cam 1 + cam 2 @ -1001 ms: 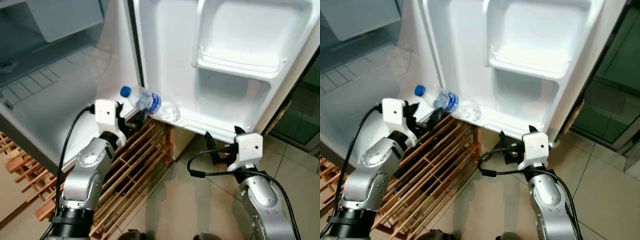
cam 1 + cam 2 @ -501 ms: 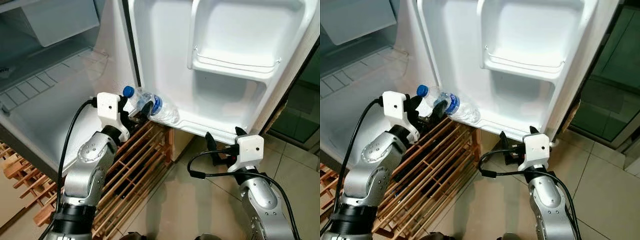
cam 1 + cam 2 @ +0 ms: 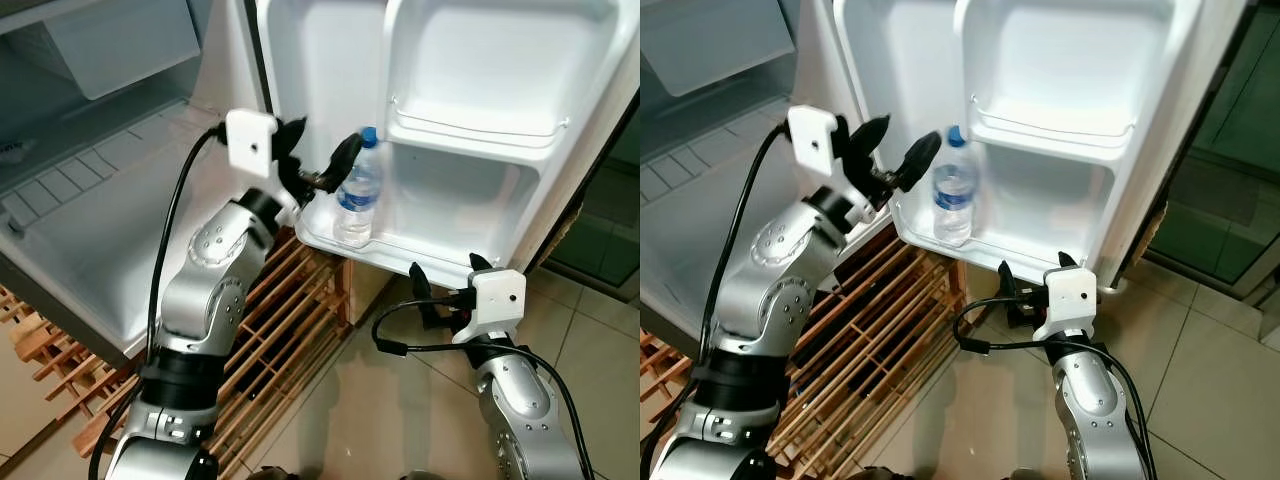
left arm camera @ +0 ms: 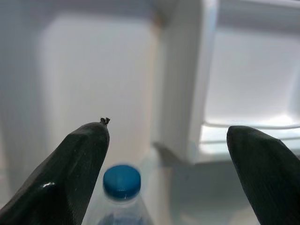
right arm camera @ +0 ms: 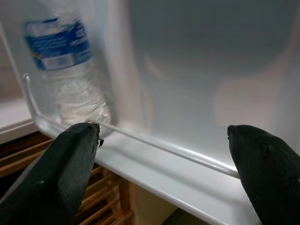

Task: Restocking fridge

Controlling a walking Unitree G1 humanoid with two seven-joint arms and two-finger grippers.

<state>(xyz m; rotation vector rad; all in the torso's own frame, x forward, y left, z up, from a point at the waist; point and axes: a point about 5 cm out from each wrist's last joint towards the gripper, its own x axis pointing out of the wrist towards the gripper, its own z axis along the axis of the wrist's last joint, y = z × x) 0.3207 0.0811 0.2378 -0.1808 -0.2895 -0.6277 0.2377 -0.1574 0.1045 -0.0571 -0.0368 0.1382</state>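
Now the clear water bottle [image 3: 357, 195], blue-capped with a blue label, stands upright in the fridge door's bottom shelf [image 3: 420, 255]. My left tool [image 3: 318, 158] hovers just beside its neck, fingers spread, released. My right tool [image 3: 444, 290] hangs open below the door.

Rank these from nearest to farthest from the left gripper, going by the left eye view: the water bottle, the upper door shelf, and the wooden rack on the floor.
From the left gripper:
1. Water bottle: upright in the bottom door shelf, just beside the fingertips.
2. Upper door shelf: farther along the door, to the right.
3. Wooden rack: down on the floor, below the fridge.
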